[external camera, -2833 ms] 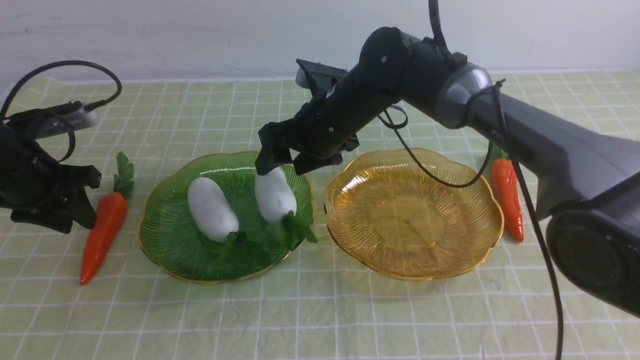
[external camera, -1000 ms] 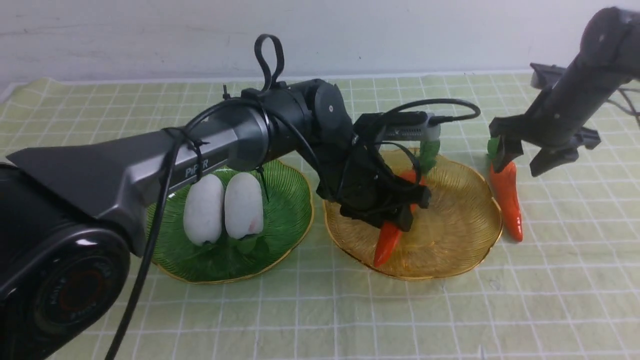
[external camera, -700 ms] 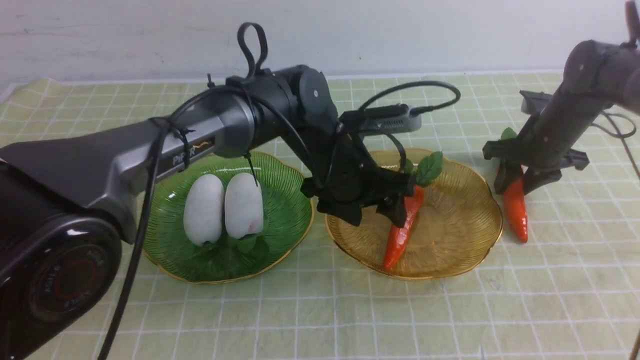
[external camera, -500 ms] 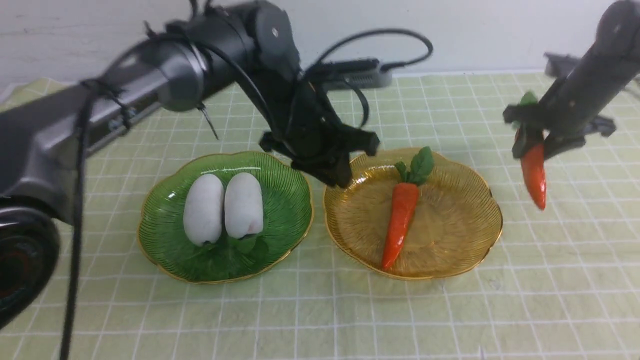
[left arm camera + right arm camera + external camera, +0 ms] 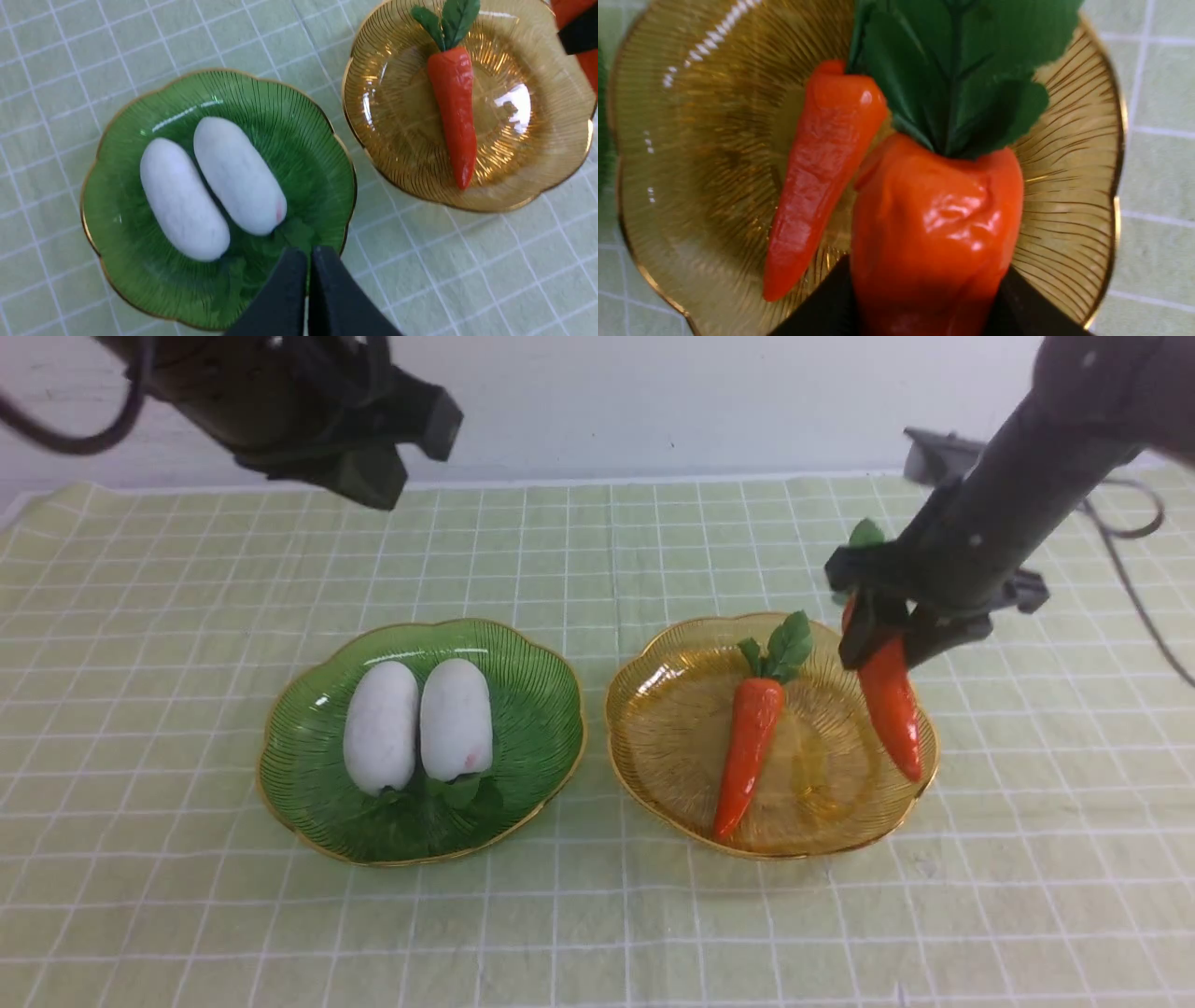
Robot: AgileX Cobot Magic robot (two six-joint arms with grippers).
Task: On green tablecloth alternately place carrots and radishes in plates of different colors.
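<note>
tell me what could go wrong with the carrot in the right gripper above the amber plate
1. The held carrot hangs from the right gripper over the rim of the amber plate; released here, it might tip out onto the green tablecloth.
2. Moved further in, it could knock the carrot lying in the plate.

Open green tablecloth (image 5: 597,933) spans the lower frame and the upper middle. Only a narrow strip parts the green plate (image 5: 308,803) from the amber plate (image 5: 653,747). Two touching radishes (image 5: 381,723) fill the green plate's middle. The right gripper (image 5: 887,649) and its held carrot (image 5: 893,714) block the amber plate's right side; a lying carrot (image 5: 747,756) takes its centre-left. The left gripper (image 5: 373,485) hangs high, upper left.
</note>
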